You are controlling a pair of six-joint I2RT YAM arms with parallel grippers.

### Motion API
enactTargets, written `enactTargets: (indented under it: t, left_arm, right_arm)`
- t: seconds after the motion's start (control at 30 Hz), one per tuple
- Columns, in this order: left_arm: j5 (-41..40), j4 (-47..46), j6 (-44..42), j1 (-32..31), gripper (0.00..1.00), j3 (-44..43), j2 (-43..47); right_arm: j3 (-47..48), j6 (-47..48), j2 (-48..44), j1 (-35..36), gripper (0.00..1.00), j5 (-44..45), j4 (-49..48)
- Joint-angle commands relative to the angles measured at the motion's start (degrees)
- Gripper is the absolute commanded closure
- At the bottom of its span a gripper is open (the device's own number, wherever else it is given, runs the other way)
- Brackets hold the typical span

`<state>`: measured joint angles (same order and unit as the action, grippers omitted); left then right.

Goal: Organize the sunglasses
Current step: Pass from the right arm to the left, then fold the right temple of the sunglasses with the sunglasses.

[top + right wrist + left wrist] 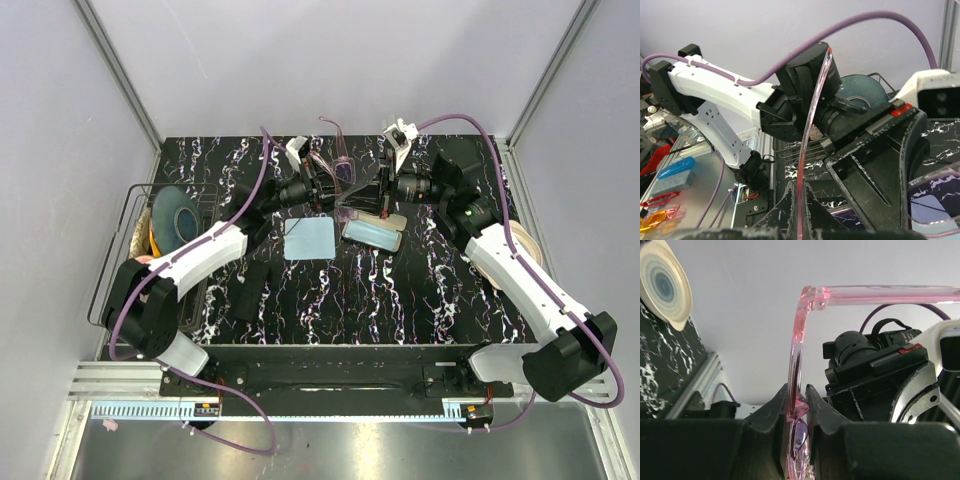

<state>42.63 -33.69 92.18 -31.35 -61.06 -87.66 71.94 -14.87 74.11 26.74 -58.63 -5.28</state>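
Pink translucent sunglasses (340,165) hang in the air over the back middle of the table, between both arms. In the left wrist view their front frame (798,365) stands upright between the fingers of my left gripper (797,387), which is shut on it at the nose bridge. One temple (880,292) runs off to the right. My left gripper (328,190) comes in from the left. In the right wrist view my right gripper (800,185) is shut on a thin pink temple (812,125). My right gripper (380,195) faces the left one.
An open light-blue case (372,232) and a blue cloth (309,239) lie just below the grippers. A dark case lies nearer the front left. A wire basket (120,250) with a bowl (175,218) stands at the left edge.
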Motion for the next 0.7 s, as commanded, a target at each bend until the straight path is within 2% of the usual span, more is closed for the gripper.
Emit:
enactTargets:
  t: [0.0,0.1,0.2,0.23,0.37,0.47,0.67]
  left_arm:
    - [0.17,2.39,-12.01,-0.37,0.84,-3.72,1.87]
    - [-0.61,5.12,-19.91,-0.37,0.84,-3.81,2.93]
    - [-1.06,8.02,-24.75,-0.37,0.83,-3.46,3.89]
    - [-1.06,8.64,-25.73,-0.29,0.83,-3.28,4.25]
    - [-2.11,10.13,-30.03,-0.37,0.79,-2.31,6.44]
    - [-2.82,13.65,-33.46,-0.20,0.78,-2.75,7.94]
    - [-0.62,13.30,-36.54,-0.11,0.76,-2.31,9.96]
  right_arm:
    - [0.30,-2.96,-0.98,0.50,0.97,7.99,1.84]
    - [0.57,-5.69,0.07,0.50,0.93,10.81,2.82]
    - [0.66,-8.06,0.86,0.50,0.80,12.49,3.08]
    - [0.57,-8.41,0.60,0.50,0.65,12.40,2.82]
    - [0.30,-7.10,0.51,0.59,0.43,14.50,3.86]
    - [2.15,-6.57,1.04,0.50,0.42,15.99,5.01]
    - [6.19,-5.08,2.80,0.42,0.38,22.94,12.04]
